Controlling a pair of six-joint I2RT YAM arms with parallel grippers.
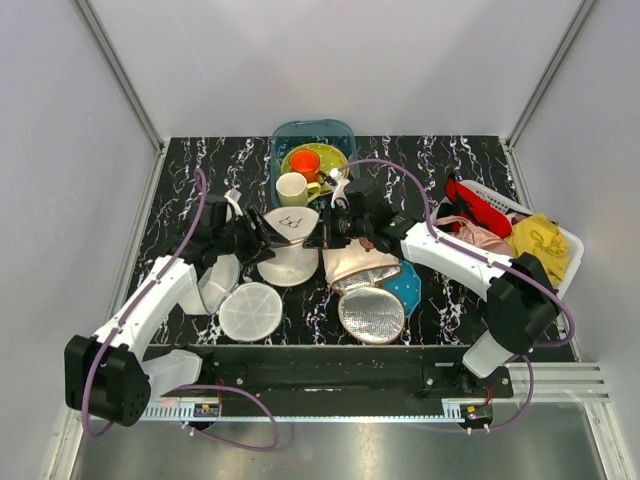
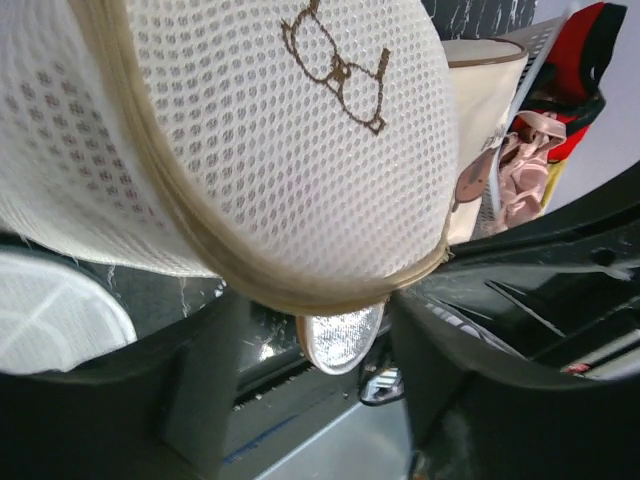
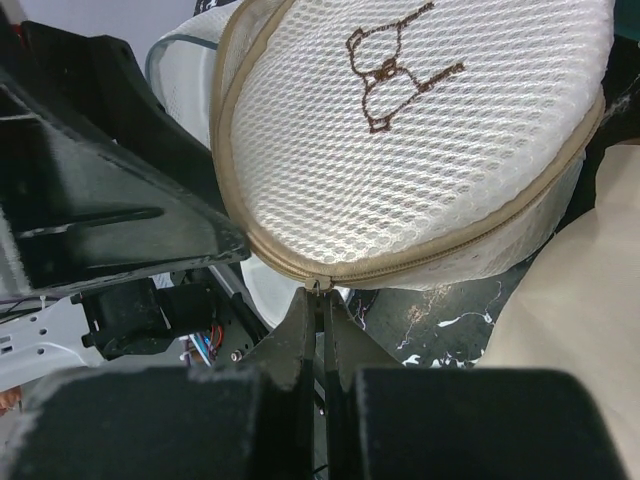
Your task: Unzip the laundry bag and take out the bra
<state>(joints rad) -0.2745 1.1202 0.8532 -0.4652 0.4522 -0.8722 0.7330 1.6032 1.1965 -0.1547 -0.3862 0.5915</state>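
Note:
The laundry bag [image 1: 290, 222], white mesh with a small bra drawing on its round face, is held tilted up by my right gripper. It fills the left wrist view [image 2: 260, 130] and the right wrist view [image 3: 420, 150]. My left gripper [image 1: 256, 240] [image 2: 310, 320] is closing on the bag's left edge, jaws wide around its rim. My right gripper [image 1: 323, 232] [image 3: 322, 296] is shut on the zipper pull [image 3: 320, 285] at the bag's rim. The zipper along the rim looks closed. The maroon bra is hidden from view.
A plain white mesh bag [image 1: 250, 311] lies near the front. A cream cylindrical bag [image 1: 358, 264] with silver lining [image 1: 372, 313] lies right of centre. A teal basin [image 1: 285, 137] with dishes stands at the back. A white basket [image 1: 566, 268] holds red, pink and yellow garments.

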